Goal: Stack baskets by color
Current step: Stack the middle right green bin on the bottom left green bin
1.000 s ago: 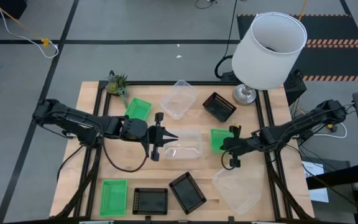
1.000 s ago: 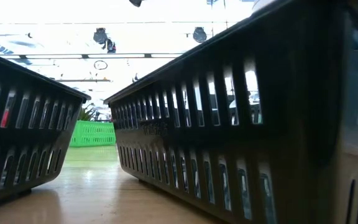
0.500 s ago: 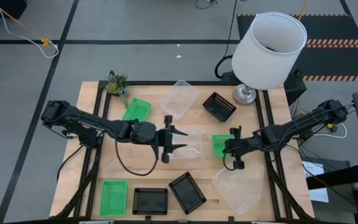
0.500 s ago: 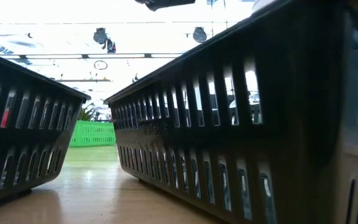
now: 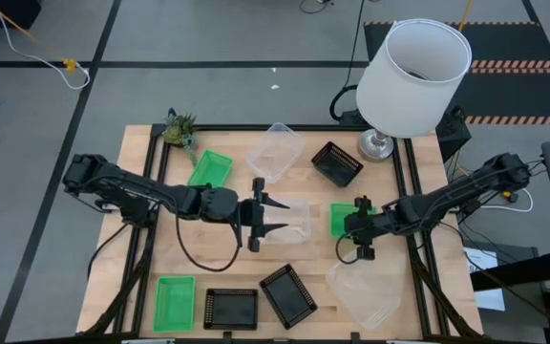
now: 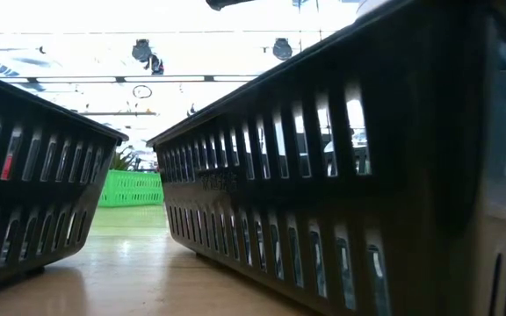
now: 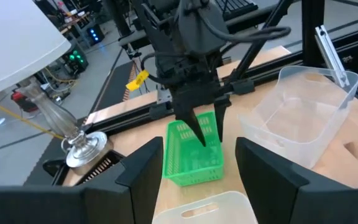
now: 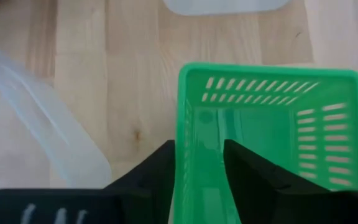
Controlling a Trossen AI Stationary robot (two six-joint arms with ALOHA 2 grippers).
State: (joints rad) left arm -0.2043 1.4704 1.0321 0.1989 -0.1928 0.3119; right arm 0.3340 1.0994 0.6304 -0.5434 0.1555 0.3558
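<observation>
A green basket (image 5: 344, 220) sits on its base on the table, right of centre. My right gripper (image 8: 199, 149) is open over its near long side. One finger is inside and one outside the near side wall, with a gap showing. It also shows in the left wrist view as the right gripper (image 7: 202, 132), pointing down. My left gripper (image 5: 281, 215) is open and is well above the left end of a clear basket (image 5: 294, 220) at the centre. The clear basket's rim (image 7: 204, 208) lies below the left fingers.
Other green baskets are at far left (image 5: 213, 167) and near left (image 5: 175, 301). One black basket is at far right (image 5: 337, 162) and two are near the front (image 5: 230, 308), (image 5: 287, 291). Clear baskets are at the far middle (image 5: 275, 151) and near right (image 5: 363, 291). A white lamp (image 5: 413, 72) and a plant (image 5: 179, 129) stand at the far edge.
My left gripper has moved toward the table's right, out over the clear basket's left end, and has opened from a shut point into a wide fork. It has kept still for the last half second.
</observation>
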